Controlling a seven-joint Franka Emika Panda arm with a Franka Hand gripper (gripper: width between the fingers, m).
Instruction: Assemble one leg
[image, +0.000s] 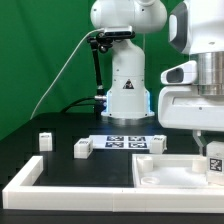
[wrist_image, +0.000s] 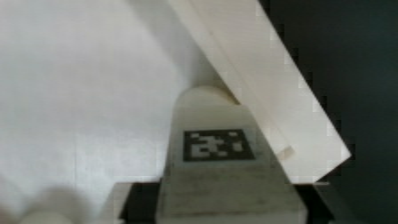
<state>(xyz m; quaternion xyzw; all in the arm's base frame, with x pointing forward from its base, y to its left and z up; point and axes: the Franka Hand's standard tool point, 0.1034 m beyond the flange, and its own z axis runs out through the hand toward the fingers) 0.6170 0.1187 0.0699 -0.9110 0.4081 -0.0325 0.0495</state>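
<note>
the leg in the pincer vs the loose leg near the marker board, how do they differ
The held leg stands upright in the pincer over the white panel; the loose leg rests on the black table, untouched. The held leg is at the exterior view's right, the loose one left of the marker board. Both are small white tagged posts.

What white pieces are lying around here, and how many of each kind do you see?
leg: 4
large square panel: 1
long L-shaped bar: 1
marker board: 1
Total: 7
</note>
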